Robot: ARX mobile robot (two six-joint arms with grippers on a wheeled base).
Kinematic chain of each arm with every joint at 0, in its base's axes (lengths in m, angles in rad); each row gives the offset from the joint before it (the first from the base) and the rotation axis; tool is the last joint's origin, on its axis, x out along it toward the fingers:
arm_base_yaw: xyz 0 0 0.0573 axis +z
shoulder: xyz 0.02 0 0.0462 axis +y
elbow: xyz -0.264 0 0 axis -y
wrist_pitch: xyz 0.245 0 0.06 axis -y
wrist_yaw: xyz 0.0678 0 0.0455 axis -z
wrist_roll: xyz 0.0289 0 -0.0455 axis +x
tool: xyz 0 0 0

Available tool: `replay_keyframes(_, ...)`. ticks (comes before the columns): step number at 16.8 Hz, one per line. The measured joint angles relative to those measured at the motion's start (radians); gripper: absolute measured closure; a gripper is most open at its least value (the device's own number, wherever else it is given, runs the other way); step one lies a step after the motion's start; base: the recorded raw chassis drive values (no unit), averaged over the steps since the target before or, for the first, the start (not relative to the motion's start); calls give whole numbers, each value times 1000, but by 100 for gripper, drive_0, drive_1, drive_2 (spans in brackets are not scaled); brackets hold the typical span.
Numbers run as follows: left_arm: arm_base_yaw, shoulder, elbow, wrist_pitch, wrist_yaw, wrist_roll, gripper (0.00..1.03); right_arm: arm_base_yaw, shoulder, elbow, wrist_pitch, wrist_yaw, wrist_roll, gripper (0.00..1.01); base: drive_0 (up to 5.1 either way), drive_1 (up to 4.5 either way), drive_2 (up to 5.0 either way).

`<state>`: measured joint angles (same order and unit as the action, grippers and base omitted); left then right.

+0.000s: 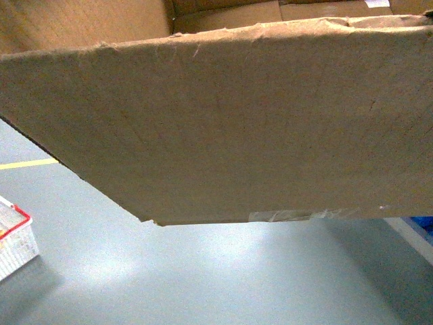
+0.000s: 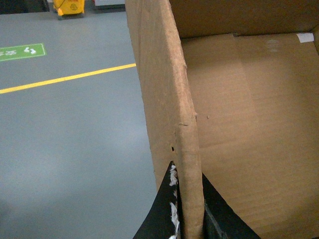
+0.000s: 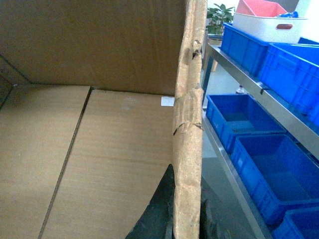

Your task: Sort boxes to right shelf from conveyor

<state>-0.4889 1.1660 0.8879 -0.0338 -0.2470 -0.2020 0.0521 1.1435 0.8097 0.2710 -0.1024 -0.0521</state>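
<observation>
Close before the head camera, carton (image 1: 223,122) hiding both arms, left gripper (image 2: 187,219) and right gripper (image 3: 185,219) each clamping a wall.

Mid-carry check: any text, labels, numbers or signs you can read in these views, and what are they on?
None can be read.
Green floor sign: white marks, too blurred to read.
Yellow bin: dark mark, too small to read.
White sticker inside the box: no print visible.
Basket: faint print, illegible.
Blue crates: no labels seen.
Left gripper and right gripper both clamp the box walls.
</observation>
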Motion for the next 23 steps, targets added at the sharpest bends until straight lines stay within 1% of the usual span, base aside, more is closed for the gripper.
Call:
replay_keyframes(3,-10,1,0,6,-2,0,101,-3,0,0,0,2,0,97,-146,-146,-146)
replay_keyframes(6,2,2,0,0,-1,0,101,1,0,0,0,0,0,97,-154,-154,-154)
replay_keyframes(23,0,2,0,1,0,0,101,0,0,0,0,1,0,97,-167,-167,-167)
